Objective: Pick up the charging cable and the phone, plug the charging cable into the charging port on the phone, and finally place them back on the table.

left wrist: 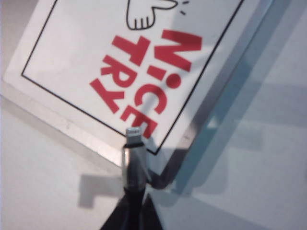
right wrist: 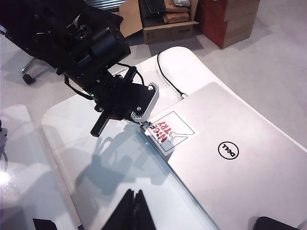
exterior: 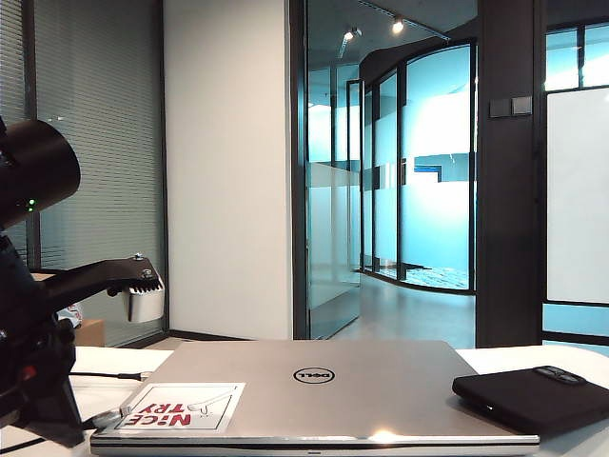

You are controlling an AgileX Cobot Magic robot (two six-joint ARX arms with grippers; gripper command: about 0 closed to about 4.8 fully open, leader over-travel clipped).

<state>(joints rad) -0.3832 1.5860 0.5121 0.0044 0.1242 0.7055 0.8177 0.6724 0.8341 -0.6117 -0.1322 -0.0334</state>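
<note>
Dell laptop, silver and closed, fills the lower middle of the exterior view on the white counter; a "NICE TRY" sticker sits on its lid toward the lower left. The phone, a matte-black slab with a camera bump near its far right corner, lies at the lower right partly on the laptop's lid, over its right edge.

The left gripper is down at the lower left of the exterior view, at the laptop's sticker corner. In the left wrist view its dark jaws are drawn together around the charging cable, gripping it just behind the silver plug. The small connector tip points up the frame and overlaps the sticker's edge; whether it touches the lid cannot be told. In the right wrist view the left arm's black body stands in the upper left of the frame, with its end at the laptop's sticker corner. A thin black cord runs across the counter behind it toward the laptop's back edge.

The right gripper shows only at the bottom middle of its own wrist view, above the counter and well apart from the laptop's front edge. Its jaws are pressed together with nothing between them.
</note>
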